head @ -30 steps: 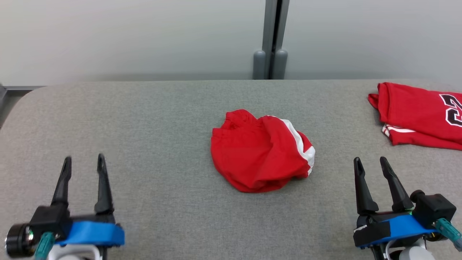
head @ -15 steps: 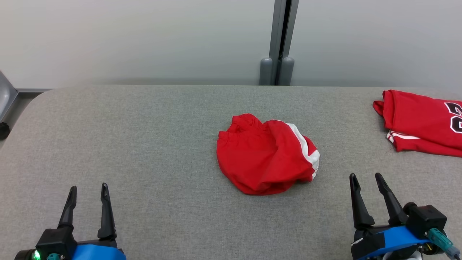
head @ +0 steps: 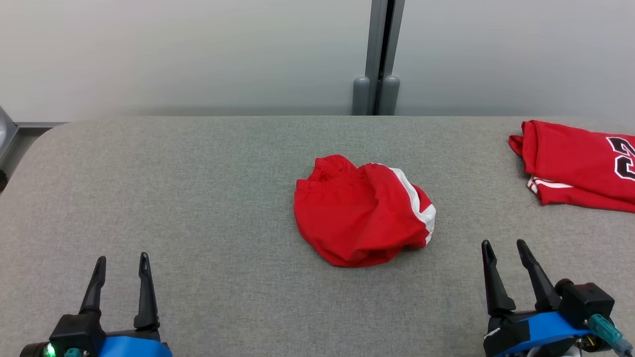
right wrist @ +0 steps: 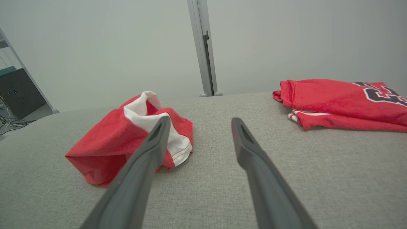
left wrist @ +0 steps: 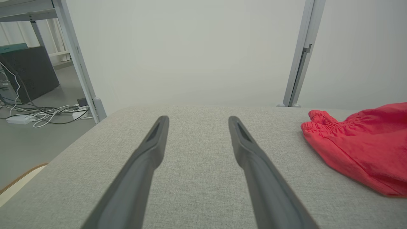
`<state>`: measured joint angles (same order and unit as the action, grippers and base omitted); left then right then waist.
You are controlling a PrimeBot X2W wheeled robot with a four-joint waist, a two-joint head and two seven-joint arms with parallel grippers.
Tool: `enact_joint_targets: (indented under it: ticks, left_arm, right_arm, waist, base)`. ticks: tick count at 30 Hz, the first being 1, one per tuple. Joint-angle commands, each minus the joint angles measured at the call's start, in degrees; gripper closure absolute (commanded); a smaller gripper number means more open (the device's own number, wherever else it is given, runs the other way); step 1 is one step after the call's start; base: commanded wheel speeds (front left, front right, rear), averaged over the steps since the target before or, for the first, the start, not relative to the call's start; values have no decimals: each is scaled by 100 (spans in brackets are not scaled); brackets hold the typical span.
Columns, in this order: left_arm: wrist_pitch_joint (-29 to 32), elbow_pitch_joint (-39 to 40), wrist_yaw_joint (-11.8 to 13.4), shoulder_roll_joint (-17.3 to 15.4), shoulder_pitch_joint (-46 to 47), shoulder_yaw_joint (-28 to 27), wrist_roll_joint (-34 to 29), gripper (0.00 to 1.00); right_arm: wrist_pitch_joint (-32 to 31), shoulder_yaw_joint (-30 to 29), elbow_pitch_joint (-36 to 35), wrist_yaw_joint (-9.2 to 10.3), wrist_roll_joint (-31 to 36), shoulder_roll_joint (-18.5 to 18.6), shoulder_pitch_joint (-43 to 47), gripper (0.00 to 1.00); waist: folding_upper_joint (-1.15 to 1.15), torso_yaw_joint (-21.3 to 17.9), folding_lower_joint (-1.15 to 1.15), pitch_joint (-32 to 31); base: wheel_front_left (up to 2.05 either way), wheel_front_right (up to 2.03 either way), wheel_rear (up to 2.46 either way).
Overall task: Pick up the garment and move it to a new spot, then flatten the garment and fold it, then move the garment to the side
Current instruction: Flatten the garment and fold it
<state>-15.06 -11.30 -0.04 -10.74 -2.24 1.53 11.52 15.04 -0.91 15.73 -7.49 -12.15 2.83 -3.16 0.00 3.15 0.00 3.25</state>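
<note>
Red shorts (head: 363,213) w/ white stripe lie crumpled mid-table (head: 198,198), untouched. Left gripper (head: 122,263) high at near left, fingers apart, nothing held, well apart from shorts. Right gripper (head: 503,246) near right, also spread & empty, well clear of shorts' stripe side. Folded red jersey (head: 575,163) at far right edge.

A grey fabric-covered desk (head: 198,198) with rounded corners is seen set against pale, evenly lit wall panels (head: 173,54), which are joined by a grey metal upright (head: 381,44) ending in two rounded feet (head: 361,94). In the left wrist view, a grey floor (left wrist: 28,140) is shown beside the desk, where tangled cables (left wrist: 47,113) are strewn near a dark cabinet (left wrist: 28,73) and a metal frame (left wrist: 76,60).
</note>
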Motion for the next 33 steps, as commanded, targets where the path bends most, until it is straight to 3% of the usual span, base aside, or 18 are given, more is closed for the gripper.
enact_joint_targets:
  ticks: [1,19,26,33]
  left_arm:
    - [-13,-24,-45,13,71,-32,-50,0]
    - [-13,-66,-190,215,85,-195,-227,0]
    - [-13,-72,-259,296,288,-198,-294,0]
    - [-13,-84,-354,433,580,-133,-373,0]
  right_arm:
    - [18,-26,13,-1,41,13,74,0]
    - [13,191,33,-1,170,13,-276,0]
    - [-544,768,98,-1,234,317,-1616,0]
    - [-1702,1354,949,-1,173,754,-3382,0]
  waist:
    - [0,11,0,-6]
    - [0,62,0,-22]
    - [0,141,0,198]
    - [0,398,0,525]
  base:
    - [0,0,0]
    - [0,0,0]
    - [0,0,0]
    - [0,0,0]
